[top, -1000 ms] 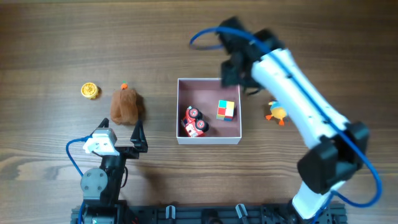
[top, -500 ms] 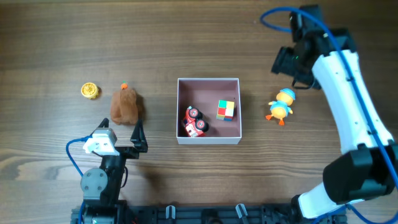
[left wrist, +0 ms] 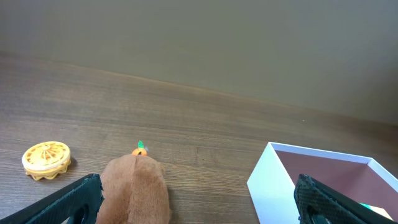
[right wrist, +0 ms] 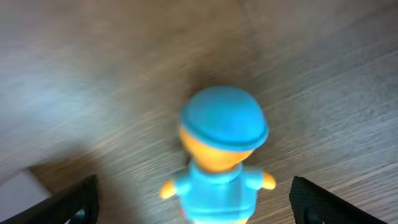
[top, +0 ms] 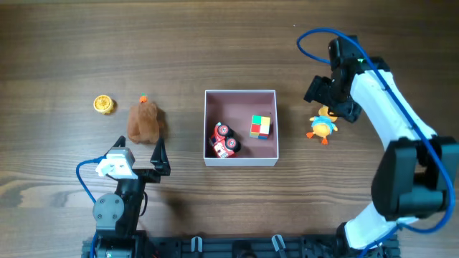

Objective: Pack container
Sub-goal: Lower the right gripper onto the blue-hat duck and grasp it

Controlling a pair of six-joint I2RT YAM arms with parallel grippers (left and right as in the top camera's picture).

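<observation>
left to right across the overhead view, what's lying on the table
yellow disc → brown plush toy → container, holding the red toy car and then the colour cube → duck toy

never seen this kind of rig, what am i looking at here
Two robot arms work at a wooden table. One picture looks down from above; the other two come from a camera on each wrist, fingertips in the bottom corners. The white box with a pink floor is the container; a red toy car and a coloured cube lie in it. Outside lie a brown plush, a yellow disc and a duck figure. The right gripper hangs open over the duck figure; the left gripper is open too. Nothing is held.
</observation>
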